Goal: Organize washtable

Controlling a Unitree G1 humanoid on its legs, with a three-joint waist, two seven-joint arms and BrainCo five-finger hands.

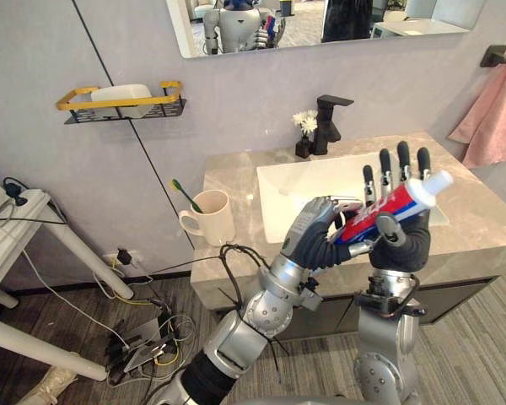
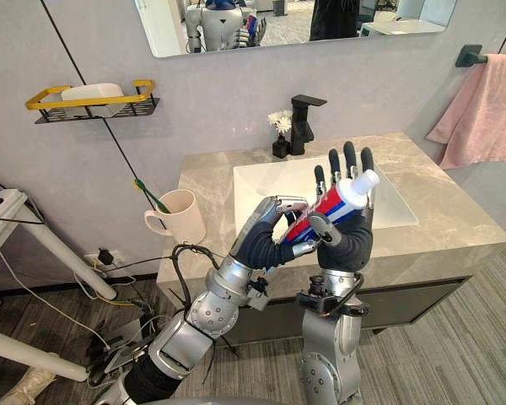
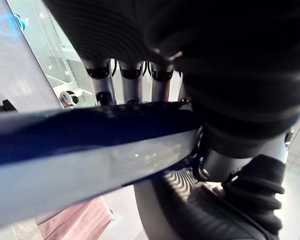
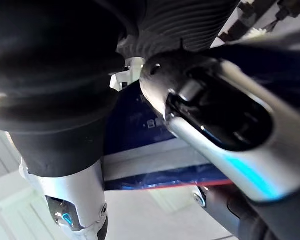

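Note:
A red, white and blue toothpaste tube [image 1: 396, 204] with a white cap is held in the air above the front edge of the stone washtable [image 1: 236, 173], cap pointing up and to the right. My left hand [image 1: 312, 232] is shut on the tube's lower end. My right hand [image 1: 405, 245] backs the tube with its fingers [image 1: 402, 164] straight up and its thumb [image 4: 215, 115] curled across the tube [image 4: 140, 130]. The left wrist view has the tube [image 3: 90, 150] close up across my fingers.
A cream mug [image 1: 212, 218] holding a green toothbrush [image 1: 185, 196] stands on the counter's left end. The white sink [image 1: 295, 181], a black faucet [image 1: 327, 122] and a small flower pot [image 1: 304, 126] lie behind. A pink towel [image 1: 497, 110] hangs at right; a yellow wall shelf [image 1: 122, 101] at left.

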